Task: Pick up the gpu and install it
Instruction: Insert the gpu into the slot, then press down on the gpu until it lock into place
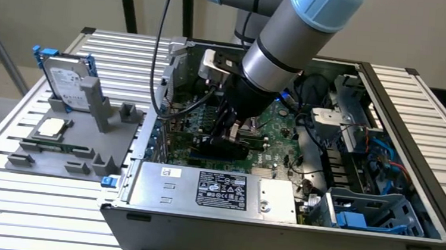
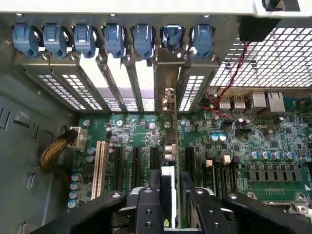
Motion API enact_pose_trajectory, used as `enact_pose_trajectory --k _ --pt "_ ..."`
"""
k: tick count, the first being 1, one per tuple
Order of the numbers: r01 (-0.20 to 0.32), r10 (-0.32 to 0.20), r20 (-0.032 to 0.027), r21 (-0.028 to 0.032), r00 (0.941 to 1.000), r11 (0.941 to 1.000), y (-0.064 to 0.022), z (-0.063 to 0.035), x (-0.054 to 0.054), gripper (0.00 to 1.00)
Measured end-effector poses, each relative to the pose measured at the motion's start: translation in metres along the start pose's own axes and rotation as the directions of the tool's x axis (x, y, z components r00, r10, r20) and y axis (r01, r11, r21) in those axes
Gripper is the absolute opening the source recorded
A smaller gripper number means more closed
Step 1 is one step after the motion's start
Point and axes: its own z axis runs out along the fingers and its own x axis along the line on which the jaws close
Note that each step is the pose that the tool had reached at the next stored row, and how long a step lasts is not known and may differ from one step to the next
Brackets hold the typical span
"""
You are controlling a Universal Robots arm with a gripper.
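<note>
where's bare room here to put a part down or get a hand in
Free: the slatted table in front of the grey fixture, and the strip on the exterior view's right of the computer case. Crowded: inside the case, where the gripper holds the gpu over the motherboard.

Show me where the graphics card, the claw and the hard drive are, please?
gpu (image 2: 168,146): wrist view, top edge of the upright card.
claw (image 2: 168,204): wrist view, between its fingertips, closed on the card.
hard drive (image 1: 67,80): exterior view, its silver labelled face.
</note>
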Motion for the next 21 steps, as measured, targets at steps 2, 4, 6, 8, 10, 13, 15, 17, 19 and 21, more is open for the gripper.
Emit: enact_pose_trajectory --k 2,4,6,8,10,13,15,17,19,21 --pt "0.000 0.000 -0.0003 -0.0001 1.0000 1.0000 0.0009 -0.0027 0.000 0.35" --pt "0.000 0.000 -0.0004 -0.0005 1.0000 1.0000 0.0035 -0.0094 0.000 0.35" --pt "0.000 0.000 -0.0005 -0.0008 1.0000 1.0000 0.0067 -0.0178 0.000 0.35" --pt "0.000 0.000 -0.0006 -0.0008 1.0000 1.0000 0.0100 -0.0265 0.000 0.35" --pt "0.001 -0.001 -0.0008 -0.0008 1.0000 1.0000 0.0133 -0.0350 0.000 0.35" --pt "0.002 -0.002 -0.0011 0.0010 1.0000 1.0000 0.0179 -0.0428 0.000 0.25" --pt "0.003 -0.003 -0.0013 0.0077 1.0000 1.0000 0.0209 -0.0431 0.000 0.19" --pt "0.002 -0.002 -0.0019 0.0229 1.0000 0.9997 0.0245 -0.0418 0.000 0.13" --pt "0.002 -0.002 -0.0044 0.0502 1.0000 0.9987 0.0277 -0.0406 0.000 0.11" --pt "0.001 0.000 -0.0071 0.0867 1.0000 0.9962 0.0309 -0.0391 0.000 0.11"
